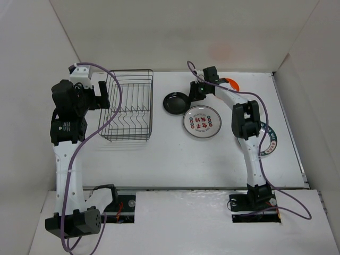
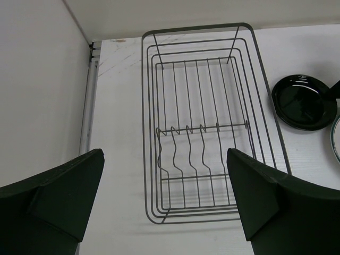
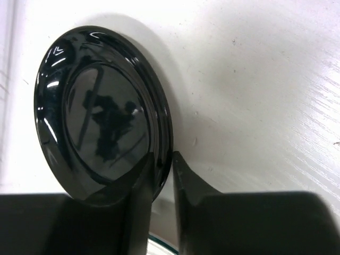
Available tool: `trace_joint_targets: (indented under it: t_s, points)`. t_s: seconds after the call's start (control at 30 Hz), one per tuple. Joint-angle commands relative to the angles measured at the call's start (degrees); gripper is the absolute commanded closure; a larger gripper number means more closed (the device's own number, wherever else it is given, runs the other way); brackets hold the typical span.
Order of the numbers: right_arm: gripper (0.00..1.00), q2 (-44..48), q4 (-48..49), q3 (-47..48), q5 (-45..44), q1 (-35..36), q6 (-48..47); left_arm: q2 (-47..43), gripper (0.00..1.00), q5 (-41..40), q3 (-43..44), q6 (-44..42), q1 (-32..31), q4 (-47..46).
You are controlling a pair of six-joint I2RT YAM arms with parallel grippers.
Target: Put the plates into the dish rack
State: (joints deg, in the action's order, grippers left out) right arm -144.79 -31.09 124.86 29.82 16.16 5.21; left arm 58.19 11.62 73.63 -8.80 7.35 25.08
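The small black plate [image 1: 176, 102] lies on the table right of the dish rack [image 1: 150, 101]. My right gripper [image 1: 194, 93] is shut on its right rim; in the right wrist view one finger lies on each side of the rim [image 3: 167, 159] of the glossy plate [image 3: 101, 117]. My left gripper [image 1: 101, 96] is open and empty over the rack's left end; its wrist view [image 2: 164, 154] looks down on the empty rack [image 2: 196, 28] and the black plate [image 2: 304, 102]. The white plate with red characters [image 1: 202, 121] lies beside the black one. I cannot make out the clear glass plate.
The orange plate [image 1: 232, 83] peeks out behind the right arm at the back. The white plate with the green rim [image 1: 270, 142] lies at the right, partly under the right arm. White walls enclose the table at the back and both sides.
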Motion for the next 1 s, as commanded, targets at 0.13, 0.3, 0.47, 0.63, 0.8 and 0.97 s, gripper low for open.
trace_joint_targets:
  t_s: [0.13, 0.3, 0.47, 0.63, 0.8, 0.97]
  points:
    - [0.95, -2.4, -3.2, 2.3, -1.0, 0.3, 1.2, -0.9, 0.0, 0.8, -0.6, -0.3, 0.1, -2.4]
    - [1.0, -0.3, 3.6, -0.7, 0.5, -0.9, 9.6, -0.4, 0.0, 0.2, -1.1, -0.3, 0.1, -2.9]
    - [1.0, 5.8, 19.0, -5.9, -0.3, -1.4, 23.5, 4.0, 0.0, 0.2, 2.2, 0.3, 0.1, -2.9]
    - [1.0, 11.1, 24.8, -8.0, -6.5, -1.4, 29.1, 8.2, 0.0, 2.2, 4.7, 0.8, 0.1, -4.3]
    - [1.0, 21.2, 32.3, -17.6, -10.8, -1.4, 29.8, 12.5, 0.0, 9.0, 9.6, 0.8, 0.1, -4.3]
    - [1.0, 29.0, 35.1, -23.3, -7.4, -0.3, 26.6, 17.4, 0.0, 23.8, 14.3, 0.1, -0.7, -3.7]
